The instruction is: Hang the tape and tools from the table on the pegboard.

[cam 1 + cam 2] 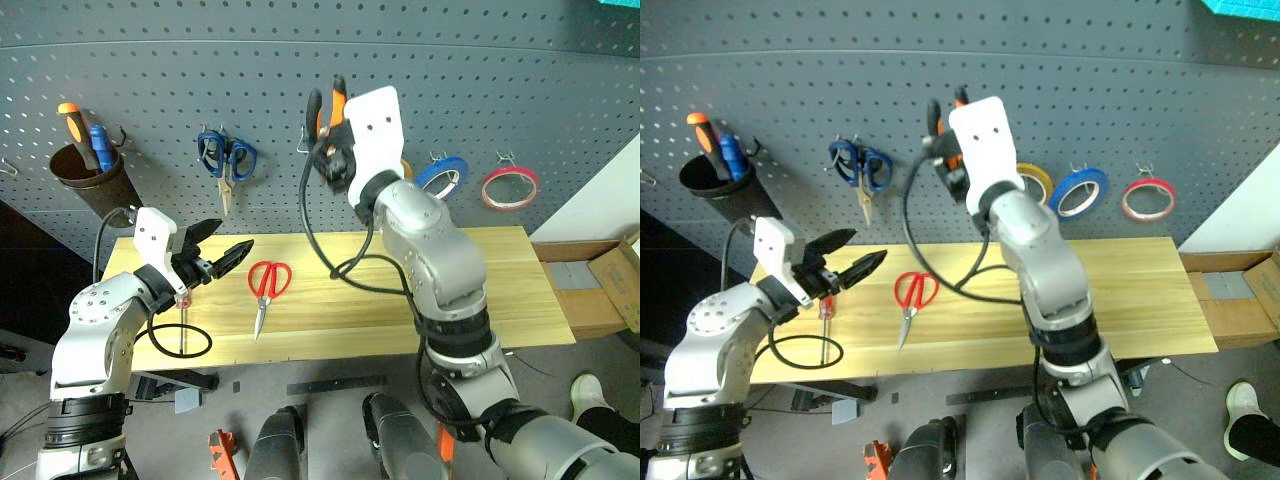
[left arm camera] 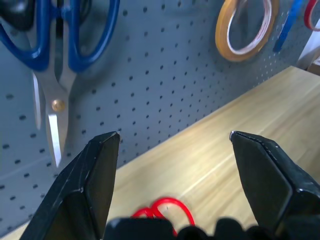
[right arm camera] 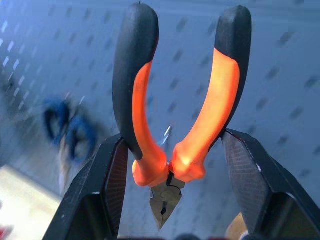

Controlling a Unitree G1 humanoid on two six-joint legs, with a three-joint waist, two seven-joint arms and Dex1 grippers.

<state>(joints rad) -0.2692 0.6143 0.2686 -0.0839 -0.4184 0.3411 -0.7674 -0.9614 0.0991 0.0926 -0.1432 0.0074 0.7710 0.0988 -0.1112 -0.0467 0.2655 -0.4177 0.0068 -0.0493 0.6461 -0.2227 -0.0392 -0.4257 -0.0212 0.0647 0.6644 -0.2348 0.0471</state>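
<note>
Pliers (image 3: pixel 175 125) gripped by the right fingers (image 3: pixel 107 195), up at the pegboard (image 1: pixel 500 90).
Left fingers (image 1: pixel 232 257) spread, empty, above the counter (image 1: pixel 480 290); red scissors (image 1: pixel 266 288) and screwdriver (image 1: pixel 825 322) lie there. No readable writing.

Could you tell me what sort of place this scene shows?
Most likely a workshop or tool bench: a grey pegboard hung with blue-handled scissors and tape rolls, above a wooden table with red-handled scissors.
</note>
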